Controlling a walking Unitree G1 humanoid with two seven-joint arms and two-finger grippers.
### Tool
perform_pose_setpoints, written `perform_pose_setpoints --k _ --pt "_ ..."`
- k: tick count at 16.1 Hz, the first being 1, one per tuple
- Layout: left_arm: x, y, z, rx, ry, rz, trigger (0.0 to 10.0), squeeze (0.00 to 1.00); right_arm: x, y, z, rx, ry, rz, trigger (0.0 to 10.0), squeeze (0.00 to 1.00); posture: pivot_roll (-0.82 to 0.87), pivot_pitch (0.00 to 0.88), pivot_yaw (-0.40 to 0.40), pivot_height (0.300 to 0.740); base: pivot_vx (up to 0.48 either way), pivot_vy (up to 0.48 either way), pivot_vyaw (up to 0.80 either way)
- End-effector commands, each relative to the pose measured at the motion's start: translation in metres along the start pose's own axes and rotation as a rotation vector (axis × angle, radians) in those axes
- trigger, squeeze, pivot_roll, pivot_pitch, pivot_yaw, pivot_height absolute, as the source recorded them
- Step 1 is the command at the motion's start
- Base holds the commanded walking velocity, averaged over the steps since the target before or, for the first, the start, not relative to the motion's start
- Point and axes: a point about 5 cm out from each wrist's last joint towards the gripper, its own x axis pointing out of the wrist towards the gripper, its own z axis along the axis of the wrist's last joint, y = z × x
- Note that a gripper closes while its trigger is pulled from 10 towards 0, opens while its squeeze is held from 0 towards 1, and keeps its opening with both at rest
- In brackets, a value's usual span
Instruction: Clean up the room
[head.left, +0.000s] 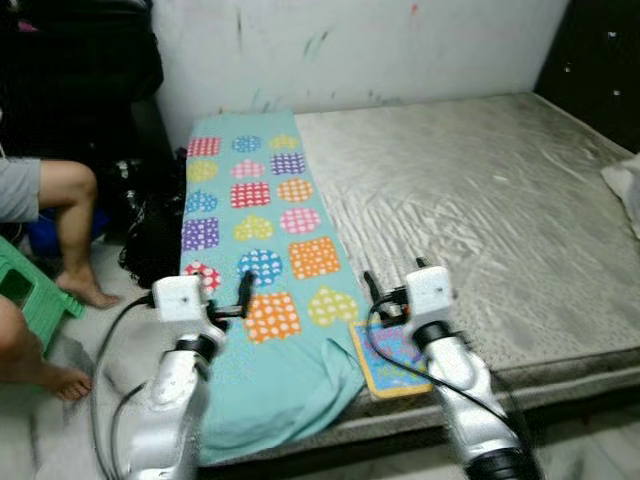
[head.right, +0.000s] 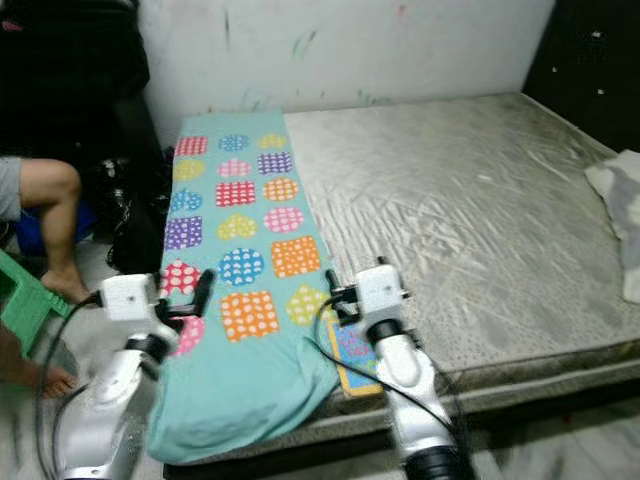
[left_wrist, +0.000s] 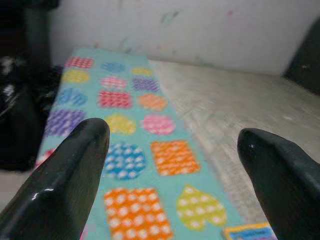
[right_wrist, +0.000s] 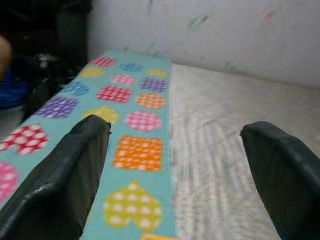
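Both grippers raised over near edge of bed, fingers spread wide, holding nothing. Left gripper (head.left: 243, 292) over the lower end of the blanket; right gripper (head.left: 372, 290) just beside the blanket's right edge, above the book.

Room: white wall (head.left: 400, 45) at back, scuffed with small paint marks. Dark panel (head.left: 600, 60) in the far right corner. Pale floor at left.

Surface: bed (head.left: 480, 210), large, covered in a grey wrinkled sheet, fills most of the scene. It runs from the wall to the robot.

Blanket (head.left: 250, 220): teal, long strip with coloured polka-dot hearts, squares and circles. It lies flat along the bed's left side, from the wall end to the near edge, where it bunches and hangs over. Both grippers' fingers point along it.

Person's legs (head.left: 70, 225) at far left, seated, bare feet on floor, well apart from the grippers. Green stool (head.left: 35, 295) beside the legs. Black bags (head.left: 150, 230) on floor between the legs and the bed.

White cloth (head.right: 620, 215) at the bed's right edge, well apart from both grippers.

Book (head.left: 392, 360): small, orange-edged, blue patterned cover, lying on the bed touching the blanket's lower right corner, under the right arm.
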Motion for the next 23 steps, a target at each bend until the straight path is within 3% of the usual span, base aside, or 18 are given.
perform_pose_setpoints --k 1,9,23 --pt "0.0 0.0005 -0.0017 0.009 0.013 0.006 10.0 0.0 0.0013 0.0009 0.0016 -0.009 -0.005 0.008 10.0 0.0 -0.1 0.049 -0.005 0.74 0.0 0.0 0.0" --pt "0.0012 -0.003 -0.0009 0.018 0.005 -0.013 10.0 0.0 0.0013 0.0028 0.0027 -0.019 -0.01 0.024 10.0 0.0 -0.1 0.046 -0.009 0.74 0.0 -0.315 0.43" --pt "0.0002 -0.0039 -0.0011 0.017 0.003 -0.015 10.0 0.0 0.0017 0.003 -0.0001 -0.017 -0.001 0.03 10.0 0.0 -0.09 0.042 -0.013 0.74 0.0 -0.454 0.0"
